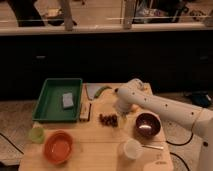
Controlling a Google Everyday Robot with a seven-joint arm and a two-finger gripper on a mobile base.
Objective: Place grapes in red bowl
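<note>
The grapes (108,119), a small dark red-purple bunch, lie on the wooden table near its middle. The red bowl (58,147), orange-red with a paler inside, stands at the front left and holds nothing I can see. My gripper (119,113) hangs from the white arm, which comes in from the right. It sits just right of the grapes and close above them. Its tip is pale against the table.
A maroon bowl (148,125) stands right of the grapes, with a white cup (131,149) in front of it. An orange fruit (134,107) shows behind the arm. A green tray (50,107) with a grey sponge (68,99) is at the back left. A small green cup (36,134) stands beside the red bowl.
</note>
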